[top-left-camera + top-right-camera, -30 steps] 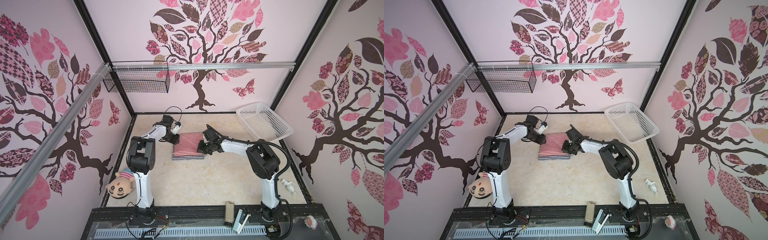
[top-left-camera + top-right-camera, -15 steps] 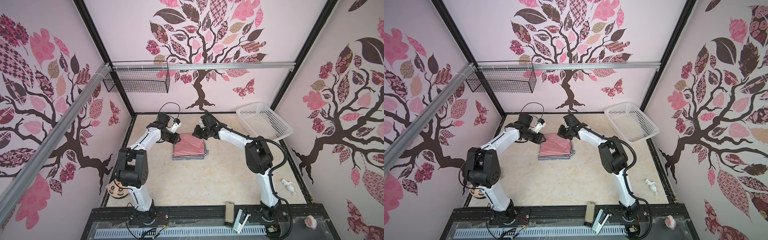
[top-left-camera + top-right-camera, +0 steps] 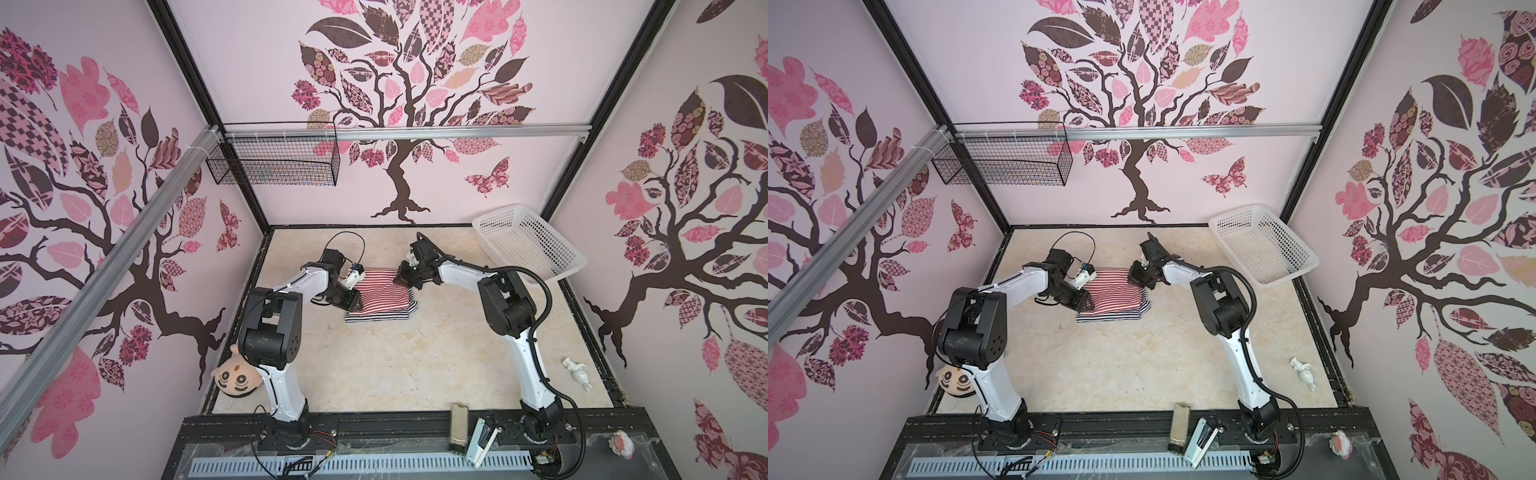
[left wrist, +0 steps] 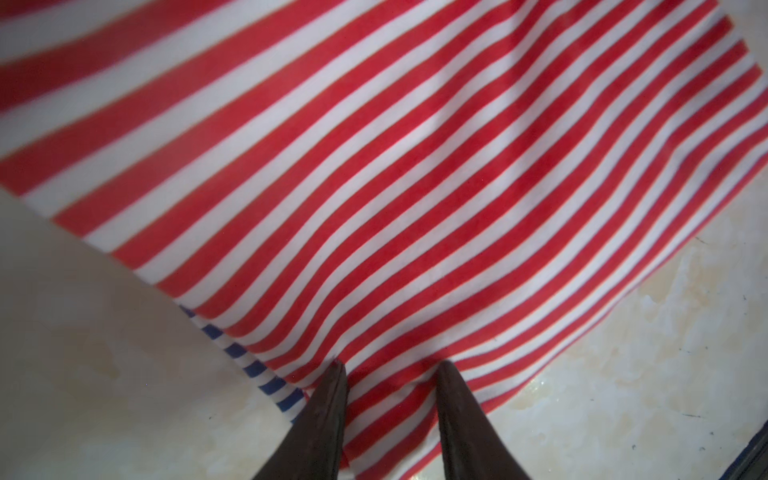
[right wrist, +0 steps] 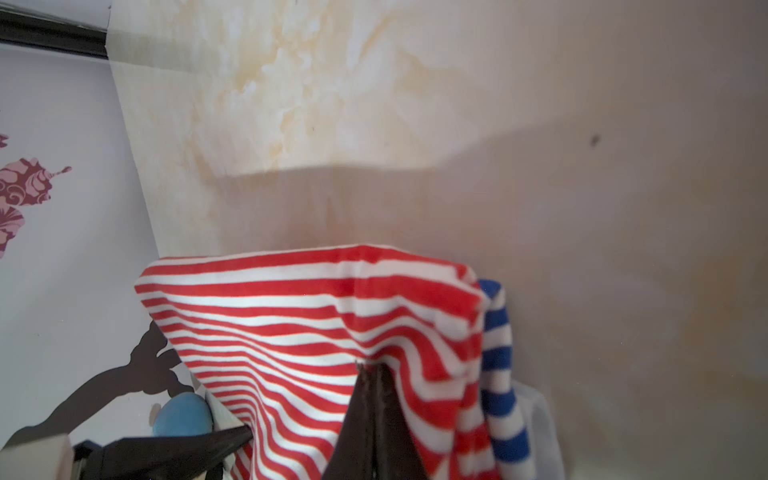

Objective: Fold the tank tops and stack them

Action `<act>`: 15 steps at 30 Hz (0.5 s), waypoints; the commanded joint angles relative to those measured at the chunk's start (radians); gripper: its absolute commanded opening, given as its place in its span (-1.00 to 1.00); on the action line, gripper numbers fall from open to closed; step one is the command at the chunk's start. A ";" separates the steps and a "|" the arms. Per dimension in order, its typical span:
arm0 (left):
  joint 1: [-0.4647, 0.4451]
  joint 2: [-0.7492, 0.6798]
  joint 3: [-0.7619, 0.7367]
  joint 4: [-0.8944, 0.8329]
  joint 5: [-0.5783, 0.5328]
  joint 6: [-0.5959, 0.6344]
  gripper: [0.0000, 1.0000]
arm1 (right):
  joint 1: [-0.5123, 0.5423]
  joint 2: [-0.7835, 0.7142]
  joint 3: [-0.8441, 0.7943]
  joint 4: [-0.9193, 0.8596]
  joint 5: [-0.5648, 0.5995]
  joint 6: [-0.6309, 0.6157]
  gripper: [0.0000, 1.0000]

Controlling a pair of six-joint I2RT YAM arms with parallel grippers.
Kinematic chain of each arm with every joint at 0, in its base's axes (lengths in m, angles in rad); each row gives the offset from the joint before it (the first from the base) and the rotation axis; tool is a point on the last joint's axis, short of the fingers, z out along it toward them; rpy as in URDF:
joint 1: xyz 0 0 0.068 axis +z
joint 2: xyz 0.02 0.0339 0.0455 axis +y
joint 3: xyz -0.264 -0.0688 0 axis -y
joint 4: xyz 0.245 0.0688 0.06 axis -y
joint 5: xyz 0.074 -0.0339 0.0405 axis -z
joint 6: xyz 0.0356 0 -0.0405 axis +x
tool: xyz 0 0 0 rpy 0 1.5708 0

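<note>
Since half a second ago the left end effector [image 4: 390, 365] has drawn back along the stack's left edge, fingers spread, tips on the red-striped tank top [image 3: 382, 291]. That top lies folded on the navy-striped tank top [image 3: 374, 318], on the worktop [image 3: 395, 361]. The right end effector [image 5: 370, 368] pinches its far-right corner. Retracting before release would likely drag the fold open or skew the stack.

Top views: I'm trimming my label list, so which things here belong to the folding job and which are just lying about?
Job: red-striped tank top; navy-striped tank top beneath it.
Lying about: white plastic basket; plush doll; small white figurine; hanging wire basket.
</note>
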 commanded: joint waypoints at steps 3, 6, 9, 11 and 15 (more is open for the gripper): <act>0.007 -0.074 -0.042 0.007 -0.068 0.009 -0.20 | -0.001 -0.244 -0.118 -0.029 0.031 -0.029 -0.56; 0.030 -0.095 -0.036 0.037 -0.063 -0.007 -0.18 | 0.001 -0.313 -0.188 -0.043 0.060 -0.041 -0.53; 0.072 -0.103 0.000 0.042 -0.008 -0.033 -0.18 | 0.000 -0.378 -0.273 -0.051 0.101 -0.046 -0.52; 0.090 -0.102 0.033 0.032 -0.004 -0.047 -0.18 | 0.000 -0.429 -0.329 -0.064 0.146 -0.070 -0.48; 0.143 -0.175 0.021 0.065 0.027 -0.085 -0.12 | -0.009 -0.529 -0.358 -0.203 0.325 -0.181 0.01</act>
